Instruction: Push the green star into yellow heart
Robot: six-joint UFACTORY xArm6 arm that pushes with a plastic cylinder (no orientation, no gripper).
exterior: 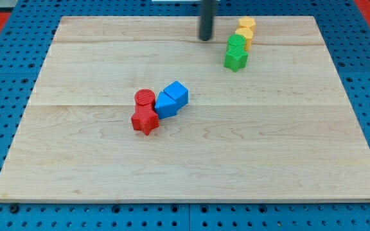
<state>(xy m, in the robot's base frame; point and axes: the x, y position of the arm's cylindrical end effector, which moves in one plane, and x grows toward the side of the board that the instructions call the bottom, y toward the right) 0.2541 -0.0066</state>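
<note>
The green star (235,59) lies near the view's top right, at the lower end of a tight row of blocks. Touching it above is a green round block (237,43). Above that is a yellow block, likely the yellow heart (243,33), and a second yellow block (247,23) behind it. Their shapes are hard to make out. My tip (205,38) is on the board to the left of the green round block, a short gap away, touching no block.
A red cylinder (144,98) and a red star (144,120) sit left of centre. Two blue blocks (166,104) (177,94) touch them on the right. The wooden board (300,160) lies on a blue pegboard.
</note>
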